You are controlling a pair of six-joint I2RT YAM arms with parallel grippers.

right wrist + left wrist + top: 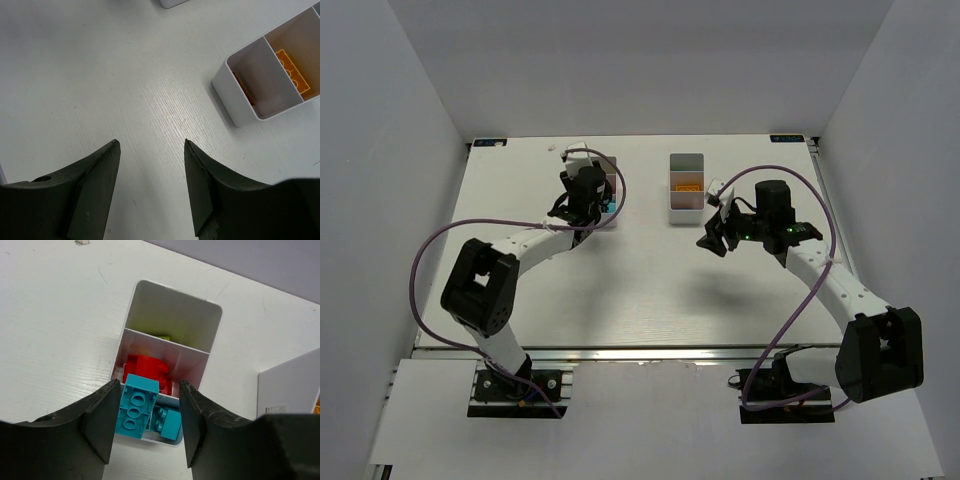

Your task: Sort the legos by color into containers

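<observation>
Two bins (687, 163); two teal bricks (136, 407) in left one.

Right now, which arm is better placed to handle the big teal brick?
Left. The left fingers straddle the teal brick over the near compartment of the left bin. The right fingers hang open over the table beside the other bin, with nothing between them.
</observation>
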